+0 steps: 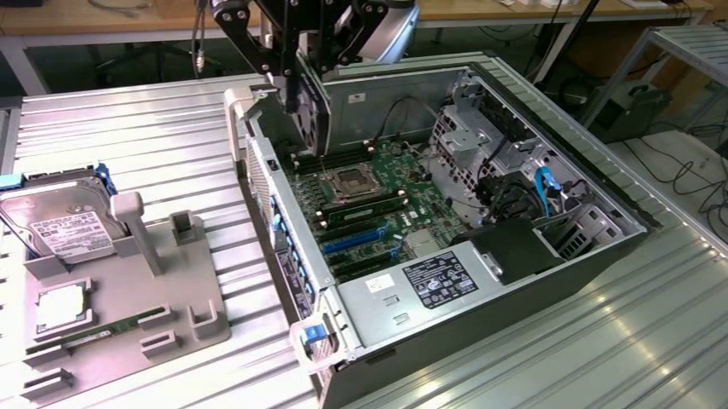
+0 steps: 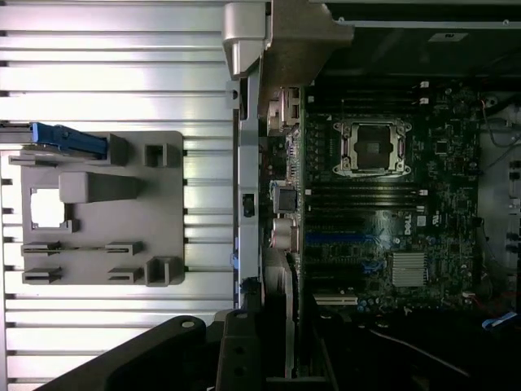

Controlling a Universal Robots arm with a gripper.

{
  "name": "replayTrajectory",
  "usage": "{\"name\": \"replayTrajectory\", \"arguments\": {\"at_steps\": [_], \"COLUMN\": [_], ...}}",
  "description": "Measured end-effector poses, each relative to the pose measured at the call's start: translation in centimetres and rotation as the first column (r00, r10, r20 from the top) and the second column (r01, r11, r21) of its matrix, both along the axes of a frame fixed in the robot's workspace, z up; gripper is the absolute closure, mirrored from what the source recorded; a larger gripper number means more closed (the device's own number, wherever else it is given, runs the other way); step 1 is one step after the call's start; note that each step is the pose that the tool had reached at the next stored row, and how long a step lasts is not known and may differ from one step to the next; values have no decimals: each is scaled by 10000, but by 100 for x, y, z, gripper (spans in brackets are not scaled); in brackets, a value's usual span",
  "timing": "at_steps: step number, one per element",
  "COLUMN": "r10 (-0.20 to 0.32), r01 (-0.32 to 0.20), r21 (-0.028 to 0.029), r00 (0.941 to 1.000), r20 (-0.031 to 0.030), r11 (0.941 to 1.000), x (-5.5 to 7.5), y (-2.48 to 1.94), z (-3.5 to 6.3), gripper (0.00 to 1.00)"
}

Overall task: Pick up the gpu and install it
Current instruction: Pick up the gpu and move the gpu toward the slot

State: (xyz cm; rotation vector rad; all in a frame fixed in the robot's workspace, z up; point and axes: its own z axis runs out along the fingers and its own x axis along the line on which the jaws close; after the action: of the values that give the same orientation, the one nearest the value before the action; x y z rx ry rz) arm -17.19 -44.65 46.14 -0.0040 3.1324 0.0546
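Here we are mid-carry. The gripper (image 1: 298, 81) has its dark fingers clenched on the gpu (image 1: 313, 119), and the card hangs upright on its edge, clear of everything, over the far corner of the open computer case (image 1: 592, 196) on the exterior view's left. So the pick-up looks done, and the install is the step in hand.

The card is a thin, flat, dark slab with a paler face turned to us. Below it lies the motherboard (image 1: 376, 196), green and crowded. It carries a square metal-framed CPU socket (image 1: 344, 181), long black memory slots beside that, and a bright blue expansion slot (image 1: 353, 243) nearer the labelled power supply (image 1: 438, 277). The card sits above the socket end of the board, apart from that blue slot, and is not seated in anything.

To my eye, this step calls for patience. The card's bottom edge has to line up lengthwise with a narrow slot, and its bracket end has to meet the case's rear wall, squarely and without tilt. The case is thin, hard sheet steel with sharp lips, so a skewed approach could catch on it.

Off to the exterior view's left, the ribbed aluminium table (image 1: 136, 128) carries a matt grey holder tray (image 1: 182, 298). Its moulded posts and pockets look like plastic. A silver boxy hard drive (image 1: 63, 226) with a white label rests at the tray's far end.
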Motion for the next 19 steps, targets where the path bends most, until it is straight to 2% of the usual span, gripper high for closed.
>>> {"name": "replayTrajectory", "arguments": {"at_steps": [4,19], "r10": [4,4], "r01": [-4,-4], "r21": [0,0], "r00": [10000,10000], "r20": [0,0], "r11": [10000,10000], "x": [100,302], "y": [0,0], "z": [-3,-7], "gripper": [72,72]}}
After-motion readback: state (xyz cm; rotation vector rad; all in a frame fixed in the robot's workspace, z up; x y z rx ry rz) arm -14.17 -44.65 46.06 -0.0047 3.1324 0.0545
